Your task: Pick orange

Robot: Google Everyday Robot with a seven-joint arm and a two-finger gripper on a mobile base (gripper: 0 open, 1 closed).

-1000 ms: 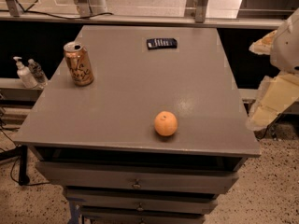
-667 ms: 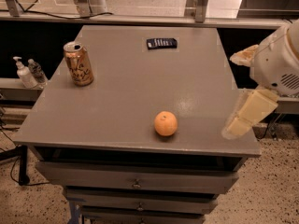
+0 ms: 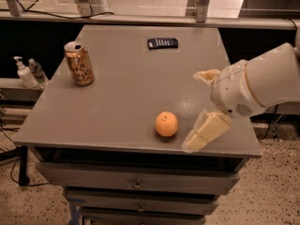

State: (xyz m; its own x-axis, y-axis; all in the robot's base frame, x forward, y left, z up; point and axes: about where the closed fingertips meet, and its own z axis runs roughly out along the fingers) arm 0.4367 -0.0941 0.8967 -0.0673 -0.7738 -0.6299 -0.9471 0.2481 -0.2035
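Note:
The orange (image 3: pixel 167 124) is a small round fruit sitting on the grey table (image 3: pixel 122 102) near its front edge, right of centre. My gripper (image 3: pixel 193 110) comes in from the right on a white arm, just to the right of the orange. It is open, with one cream finger (image 3: pixel 206 131) low beside the orange, near the table's front edge, and the other finger (image 3: pixel 206 76) farther back. Nothing is between the fingers. The gripper and the orange are apart.
A copper-gold drink can (image 3: pixel 79 63) stands upright at the table's left. A flat black device (image 3: pixel 162 43) lies at the back centre. Two small bottles (image 3: pixel 27 72) stand on a lower ledge to the left. Drawers sit under the tabletop.
The arm has swung in from the right edge toward the left and down, bringing the gripper close beside the orange. The orange and the can have not moved.

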